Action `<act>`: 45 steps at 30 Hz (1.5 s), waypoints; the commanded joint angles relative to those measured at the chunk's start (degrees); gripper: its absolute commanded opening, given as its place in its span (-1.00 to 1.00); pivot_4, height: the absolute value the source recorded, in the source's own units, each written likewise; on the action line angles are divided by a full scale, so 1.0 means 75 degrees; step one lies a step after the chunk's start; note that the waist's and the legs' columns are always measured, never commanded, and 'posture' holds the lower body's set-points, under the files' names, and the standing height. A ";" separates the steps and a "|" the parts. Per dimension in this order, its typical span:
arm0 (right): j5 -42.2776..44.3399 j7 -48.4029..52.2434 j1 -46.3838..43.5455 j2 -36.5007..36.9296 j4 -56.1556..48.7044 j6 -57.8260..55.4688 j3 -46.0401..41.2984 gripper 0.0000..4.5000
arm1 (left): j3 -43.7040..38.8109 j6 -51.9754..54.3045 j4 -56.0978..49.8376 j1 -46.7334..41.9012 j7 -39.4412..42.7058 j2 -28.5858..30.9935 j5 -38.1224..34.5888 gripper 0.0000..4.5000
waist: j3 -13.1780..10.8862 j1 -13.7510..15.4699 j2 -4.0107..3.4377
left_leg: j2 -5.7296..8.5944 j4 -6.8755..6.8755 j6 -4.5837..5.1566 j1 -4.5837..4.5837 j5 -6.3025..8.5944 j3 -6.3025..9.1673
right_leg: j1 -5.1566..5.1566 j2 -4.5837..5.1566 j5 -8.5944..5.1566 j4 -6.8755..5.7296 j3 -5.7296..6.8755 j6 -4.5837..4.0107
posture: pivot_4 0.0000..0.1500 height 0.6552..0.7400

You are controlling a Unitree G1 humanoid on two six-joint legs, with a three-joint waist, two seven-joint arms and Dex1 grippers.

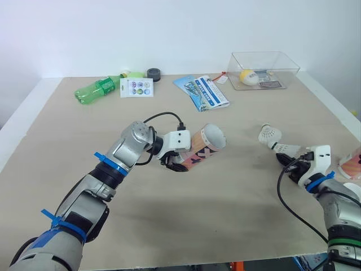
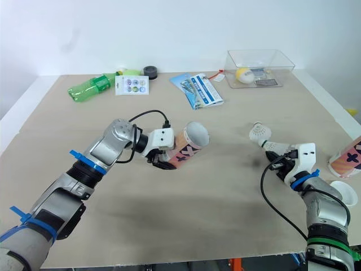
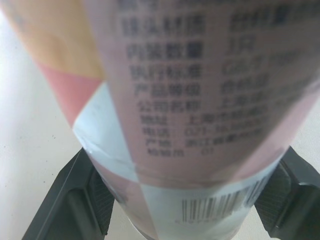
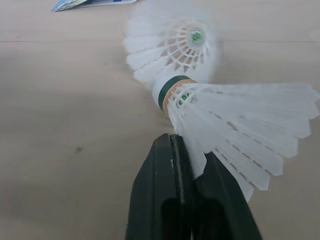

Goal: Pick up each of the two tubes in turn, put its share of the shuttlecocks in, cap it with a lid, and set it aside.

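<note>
The left gripper [image 1: 176, 162] was clamped across the lower body of a tube [image 1: 203, 145] above the middle of the table [image 1: 225, 220]. The tube was pink, orange and pale blue, and tilted with its round open mouth turned up and to the right. The left wrist view added what the head views lacked: rows of small print down the pink panel, a barcode near the base, and a black finger [image 3: 75, 200] pressed against each side.

Further right, a white shuttlecock [image 1: 269, 134] lay on the table. A second shuttlecock [image 4: 240, 120] sat just beside it, perhaps touching, with its feather skirt pinched in the closed right gripper [image 4: 185, 145]. The right wrist view showed the green band around its cork.

At the right edge lay another tube [image 2: 347, 158], with a white disc [image 2: 344, 193], probably a lid, near it.
</note>
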State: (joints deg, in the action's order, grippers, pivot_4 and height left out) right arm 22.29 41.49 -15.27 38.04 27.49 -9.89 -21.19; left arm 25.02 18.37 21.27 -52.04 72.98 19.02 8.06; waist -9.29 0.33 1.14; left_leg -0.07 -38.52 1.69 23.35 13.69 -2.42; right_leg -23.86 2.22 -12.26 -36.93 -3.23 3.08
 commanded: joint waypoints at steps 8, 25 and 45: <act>-0.0002 0.1586 0.1150 0.2863 -0.3187 -0.0616 -0.0535 -0.97 | 0.0126 -0.0116 0.0341 0.0048 0.0233 -0.0219 -0.0276 0.35 | 0.0000 -0.0021 -0.0026 | 0.0038 0.0000 0.0005 0.0003 0.0003 -0.0008 | 0.0000 0.0039 -0.0036 -0.0001 -0.0013 0.0077 | 1.00 1.00; -0.0809 0.4987 -0.3961 0.2636 -0.3992 0.1823 0.3455 -0.97 | -0.0304 -0.0614 0.1391 -0.0285 0.0036 -0.0739 -0.0574 0.35 | -0.0011 0.0046 0.0011 | 0.0111 -0.0031 0.0055 0.0100 0.0017 0.0060 | -0.0023 0.0127 -0.0034 0.0016 0.0073 0.0071 | 1.00 1.00; -0.0316 0.5435 -0.4798 0.1955 -0.3382 0.0934 0.3303 0.53 | -0.0203 -0.0597 0.1425 -0.0346 -0.0018 -0.0769 -0.0537 0.35 | -0.0015 0.0034 0.0008 | 0.0117 -0.0079 0.0073 0.0117 0.0025 0.0061 | -0.0028 0.0164 -0.0005 0.0008 0.0102 0.0068 | 1.00 1.00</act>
State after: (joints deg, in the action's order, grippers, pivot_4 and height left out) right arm 17.21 83.27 -49.94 51.90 3.30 0.71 7.35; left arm 22.64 13.71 31.15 -53.89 73.17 13.88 3.53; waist -9.40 0.59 1.20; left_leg 0.82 -39.13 2.24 24.24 13.88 -1.94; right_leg -24.06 3.50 -12.29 -36.87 -2.43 3.58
